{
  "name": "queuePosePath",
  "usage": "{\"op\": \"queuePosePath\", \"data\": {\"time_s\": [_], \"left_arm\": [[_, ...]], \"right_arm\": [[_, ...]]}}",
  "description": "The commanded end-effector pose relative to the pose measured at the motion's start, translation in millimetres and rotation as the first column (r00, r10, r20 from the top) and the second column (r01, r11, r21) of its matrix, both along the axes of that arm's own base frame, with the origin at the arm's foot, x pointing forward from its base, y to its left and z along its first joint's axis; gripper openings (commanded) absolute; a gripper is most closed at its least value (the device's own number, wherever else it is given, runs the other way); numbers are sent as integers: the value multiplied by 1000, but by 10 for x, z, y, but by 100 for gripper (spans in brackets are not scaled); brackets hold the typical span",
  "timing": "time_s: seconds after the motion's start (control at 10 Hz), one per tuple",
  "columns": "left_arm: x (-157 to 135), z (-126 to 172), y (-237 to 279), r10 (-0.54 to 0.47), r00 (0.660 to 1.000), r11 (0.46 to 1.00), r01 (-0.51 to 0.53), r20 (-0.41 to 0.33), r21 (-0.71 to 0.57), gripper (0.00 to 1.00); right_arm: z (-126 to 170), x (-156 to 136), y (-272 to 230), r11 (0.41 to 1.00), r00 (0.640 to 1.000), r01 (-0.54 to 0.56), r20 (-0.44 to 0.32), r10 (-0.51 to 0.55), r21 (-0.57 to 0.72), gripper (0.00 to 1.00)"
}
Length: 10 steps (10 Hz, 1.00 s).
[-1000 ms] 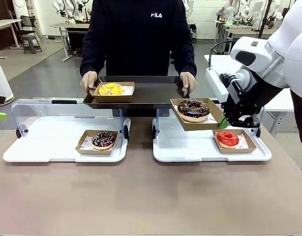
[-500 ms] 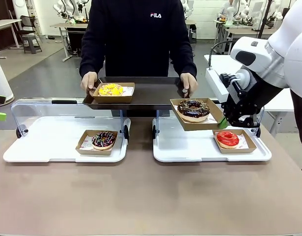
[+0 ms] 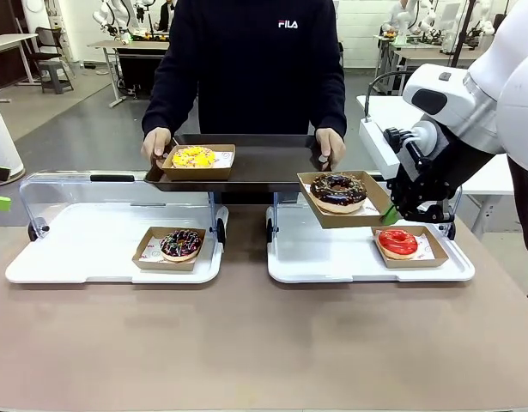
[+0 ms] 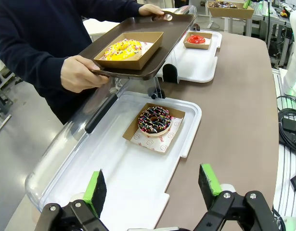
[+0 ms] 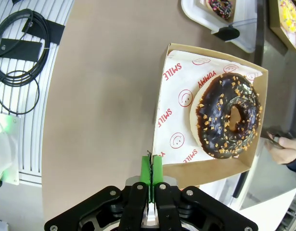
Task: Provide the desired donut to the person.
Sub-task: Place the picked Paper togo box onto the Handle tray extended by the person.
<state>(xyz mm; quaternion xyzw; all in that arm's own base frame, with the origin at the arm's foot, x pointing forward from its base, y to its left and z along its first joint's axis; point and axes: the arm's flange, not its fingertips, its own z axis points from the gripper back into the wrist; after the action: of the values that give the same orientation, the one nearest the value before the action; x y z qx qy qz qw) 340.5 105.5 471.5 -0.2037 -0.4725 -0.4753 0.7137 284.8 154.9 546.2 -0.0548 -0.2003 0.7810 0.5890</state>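
- My right gripper (image 5: 151, 169) pinches its green pads flat on the thin cardboard rim of the square box (image 3: 342, 199), held above the right white tray (image 3: 332, 257).
- In it sits the glossy chocolate donut (image 3: 338, 188), nut-flecked, just beside the person's (image 3: 255, 60) smooth brown tray (image 3: 264, 163).
- My left gripper (image 4: 152, 185) stands wide apart, holding nothing.

Right gripper (image 3: 390, 215) clamps chocolate donut box (image 3: 342, 198) aloft beside person's (image 3: 246, 69) brown tray (image 3: 246, 163), near its right edge.
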Motion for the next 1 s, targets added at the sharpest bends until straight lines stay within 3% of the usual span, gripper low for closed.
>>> {"op": "queuePosePath", "data": {"time_s": [0.0,0.1,0.3,0.5,0.6,0.8,0.9], "left_arm": [[6,-36,3,-7,1000,1000,7,28,-15,100],[6,-36,3,-7,1000,1000,7,28,-15,100],[6,-36,3,-7,1000,1000,7,28,-15,100],[6,-36,3,-7,1000,1000,7,28,-15,100],[6,-36,3,-7,1000,1000,7,28,-15,100],[6,-36,3,-7,1000,1000,7,28,-15,100],[6,-36,3,-7,1000,1000,7,28,-15,100]], "right_arm": [[-47,-21,7,1000,1000,8,3,-8,-16,0],[0,0,0,1000,1000,0,0,0,0,2],[516,417,298,1000,1000,4,-17,-3,25,2],[861,891,706,996,994,86,-61,-85,18,2],[906,1104,869,995,993,94,-77,-92,18,2],[840,1528,1111,976,975,219,-39,-218,22,2],[738,1695,1179,983,982,182,-60,-180,27,2]]}}
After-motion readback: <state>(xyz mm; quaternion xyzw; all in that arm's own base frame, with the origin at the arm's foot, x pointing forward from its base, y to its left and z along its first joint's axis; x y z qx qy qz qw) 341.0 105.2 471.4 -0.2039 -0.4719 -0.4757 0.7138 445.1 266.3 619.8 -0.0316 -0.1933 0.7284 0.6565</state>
